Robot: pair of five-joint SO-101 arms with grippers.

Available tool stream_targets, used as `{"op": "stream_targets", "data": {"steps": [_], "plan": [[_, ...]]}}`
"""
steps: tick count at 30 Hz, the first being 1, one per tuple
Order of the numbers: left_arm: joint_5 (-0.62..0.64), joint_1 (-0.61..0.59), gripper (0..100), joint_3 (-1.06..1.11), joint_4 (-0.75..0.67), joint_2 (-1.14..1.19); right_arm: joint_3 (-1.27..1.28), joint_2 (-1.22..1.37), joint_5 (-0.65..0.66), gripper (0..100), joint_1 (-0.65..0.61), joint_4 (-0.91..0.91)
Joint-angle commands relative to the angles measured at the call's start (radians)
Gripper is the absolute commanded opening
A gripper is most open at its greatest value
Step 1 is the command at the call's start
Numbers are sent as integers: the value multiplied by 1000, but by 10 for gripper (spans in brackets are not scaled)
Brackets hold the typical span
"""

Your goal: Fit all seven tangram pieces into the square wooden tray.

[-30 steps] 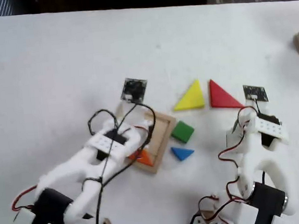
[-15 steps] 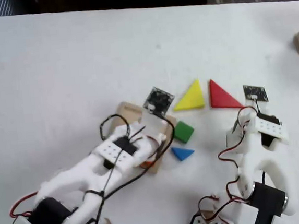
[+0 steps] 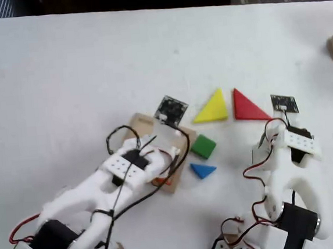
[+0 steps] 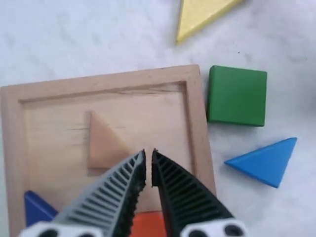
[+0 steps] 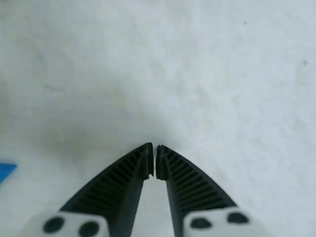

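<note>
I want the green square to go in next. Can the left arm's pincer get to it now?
Probably yes. The left pincer hangs shut over the tray, and the green square lies just outside the tray's rim with nothing on it or in between. The pincer would have to open first.

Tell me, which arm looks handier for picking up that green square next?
Probably the left. The left fingers hang shut over the wooden tray, with the green square just beside its rim. The right fingers, also shut, sit over the table farther off.
</note>
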Motion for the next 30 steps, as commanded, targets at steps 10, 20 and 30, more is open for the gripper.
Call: {"op": "stream_targets", "data": {"steps": [10,20,30], "plan": [[40,-5,22,-117,61,71,-3,-38,14,19,-25,5],[37,-82,23,-147,236,84,-5,-38,14,19,-27,2],[37,-157,22,-180,281,81,-5,-38,14,19,-27,1]]}}
